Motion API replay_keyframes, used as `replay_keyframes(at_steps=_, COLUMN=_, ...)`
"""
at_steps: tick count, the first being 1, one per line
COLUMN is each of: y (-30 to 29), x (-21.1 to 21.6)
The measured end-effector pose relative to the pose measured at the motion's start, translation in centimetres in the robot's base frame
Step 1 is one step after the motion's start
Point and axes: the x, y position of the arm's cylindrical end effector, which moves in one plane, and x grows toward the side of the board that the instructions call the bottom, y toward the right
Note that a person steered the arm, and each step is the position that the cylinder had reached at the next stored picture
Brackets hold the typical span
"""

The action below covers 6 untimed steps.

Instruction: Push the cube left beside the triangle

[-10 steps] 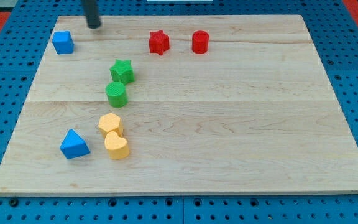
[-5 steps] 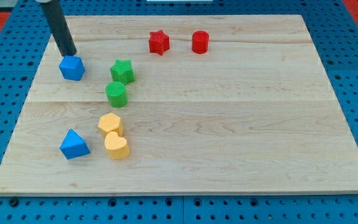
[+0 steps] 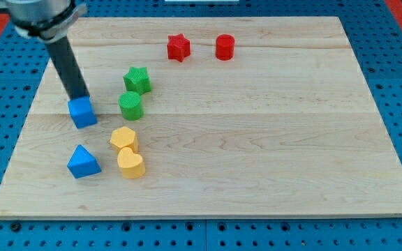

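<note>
Wooden boards make up the counter [image 3: 257,139], and a blue board full of holes lies under it. My tip [image 3: 80,97] touches the top side of the blue cube [image 3: 82,112]. I have no claw, only a dark rod, so nothing is being held.

The blue cube sits above the blue triangle [image 3: 83,162], with a gap between them. The green cylinder [image 3: 130,105] is to the cube's right, and the green star [image 3: 137,79] is up and right of it. The two yellow blocks [image 3: 127,153] lie to the triangle's right.

I think the cube needs to go down more to end next to the triangle. A good push is slow and straight, through the middle of the cube's top side, so it does not spin away or bump the triangle.
</note>
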Motion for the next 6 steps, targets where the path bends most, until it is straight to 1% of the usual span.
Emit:
replay_keyframes(at_steps=1, y=0.3, x=1.0)
replay_keyframes(at_steps=2, y=2.5, x=1.7)
replay_keyframes(at_steps=3, y=1.4, x=6.4)
replay_keyframes(at_steps=4, y=1.2, x=7.9)
replay_keyframes(at_steps=5, y=1.2, x=7.9)
replay_keyframes(at_steps=6, y=1.3, x=2.6)
